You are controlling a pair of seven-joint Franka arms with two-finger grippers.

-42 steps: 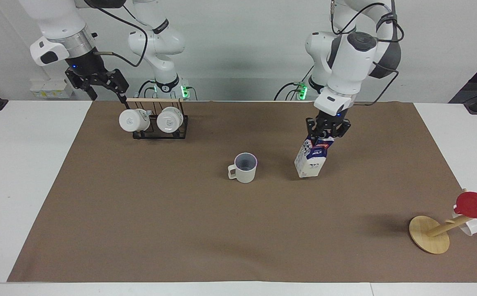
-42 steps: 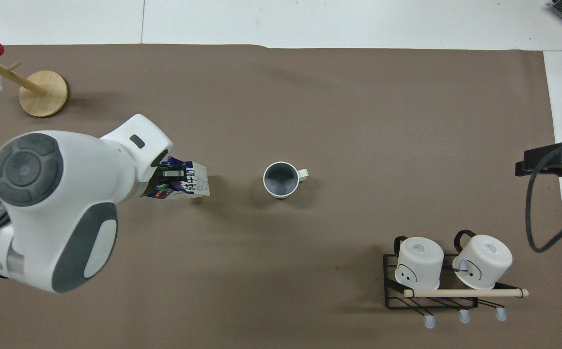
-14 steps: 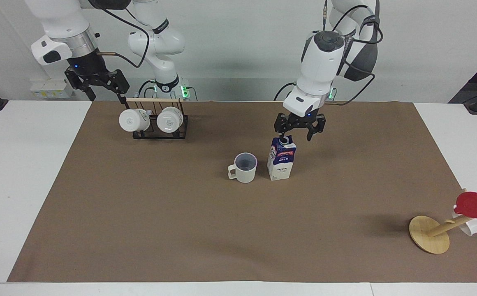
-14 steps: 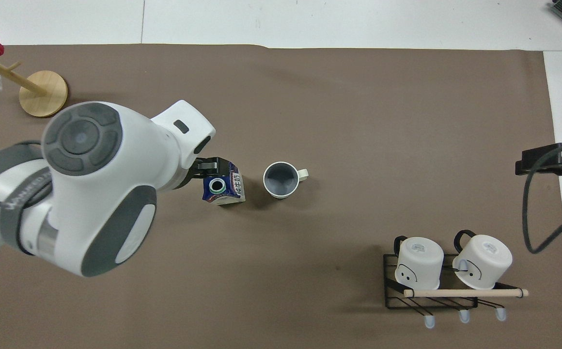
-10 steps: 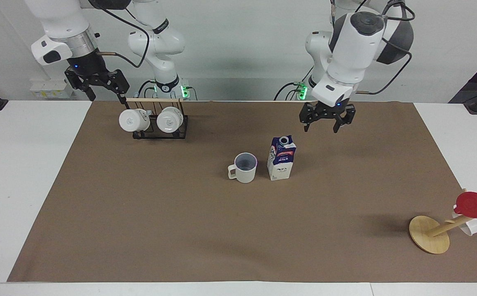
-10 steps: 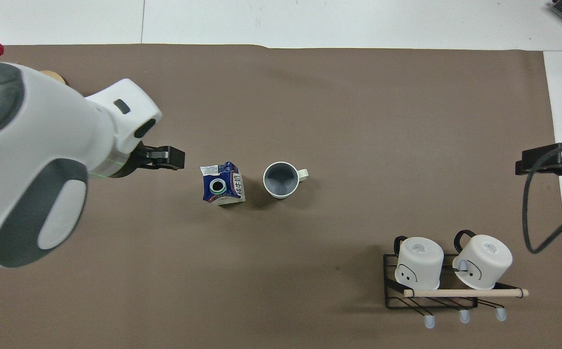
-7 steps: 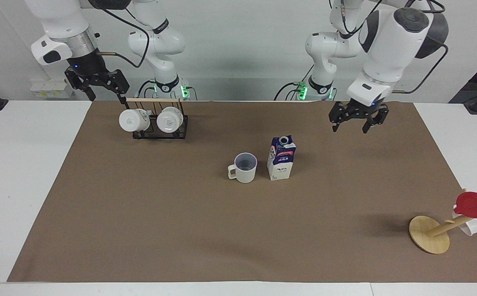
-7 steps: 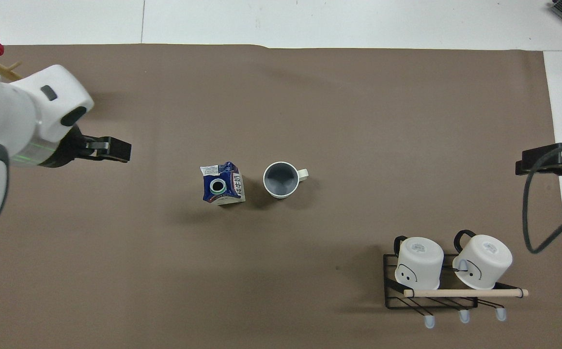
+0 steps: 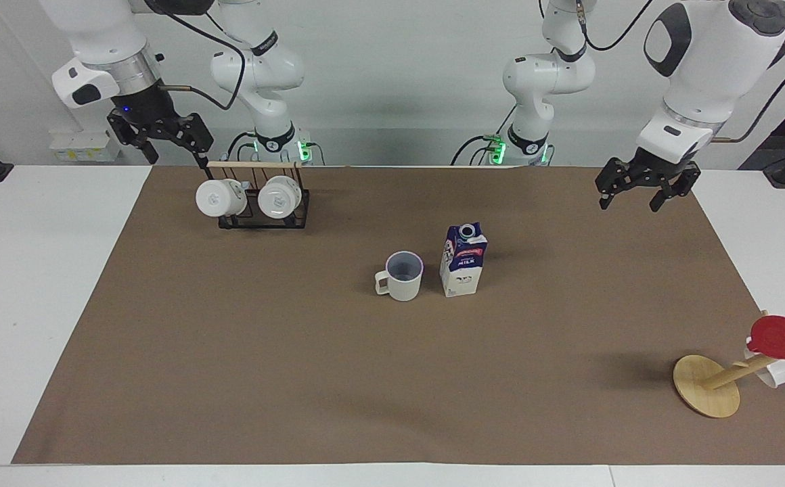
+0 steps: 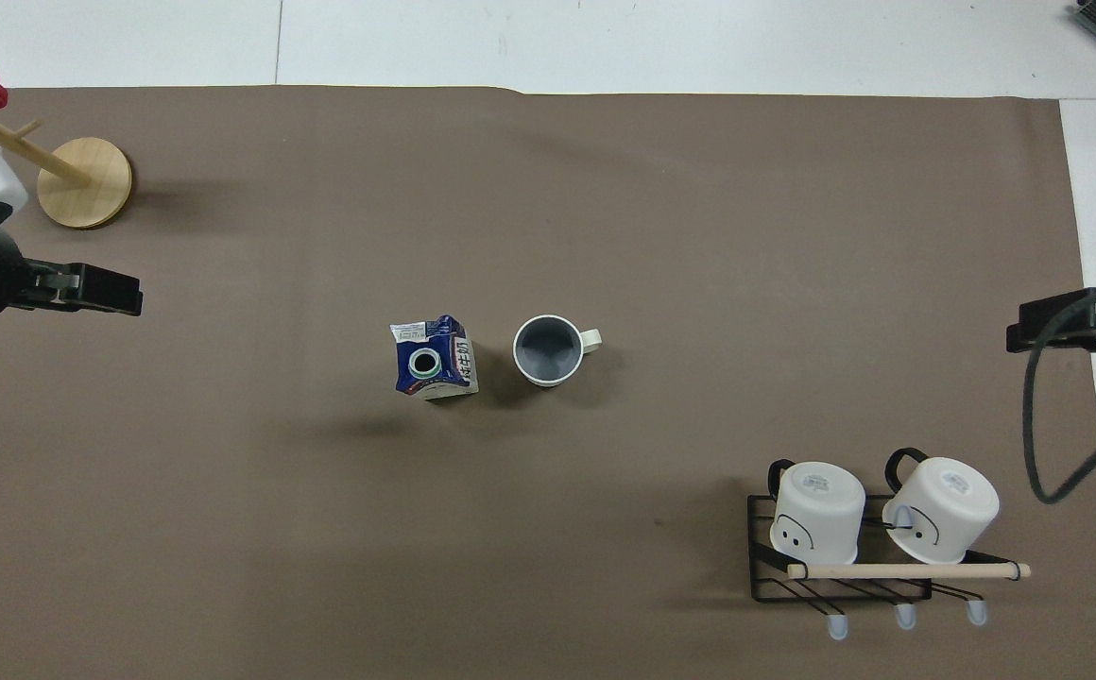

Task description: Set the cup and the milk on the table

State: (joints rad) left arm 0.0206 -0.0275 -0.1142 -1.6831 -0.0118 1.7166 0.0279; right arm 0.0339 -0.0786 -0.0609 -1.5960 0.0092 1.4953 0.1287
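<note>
Nothing is being held by the left gripper (image 9: 631, 196): its fingers are being kept spread wide and empty in the air, pointing down, over the brown paper sheet (image 9: 298, 365) near the edge at the left arm's end of the table (image 9: 27, 304). The milk carton (image 9: 463, 260) is standing upright on the sheet, well apart from that gripper, toward the middle of the table. The cream mug (image 9: 400, 276) is sitting upright just beside the carton, on the side toward the right arm's end, without being touched by it. The left arm is being held bent, its wrist angled down toward the table.

The right gripper (image 9: 166, 138) is likewise being kept open and empty, waiting in the air just beside the wire mug rack (image 9: 264, 203), on which two white mugs (image 10: 817, 510) are hanging.
</note>
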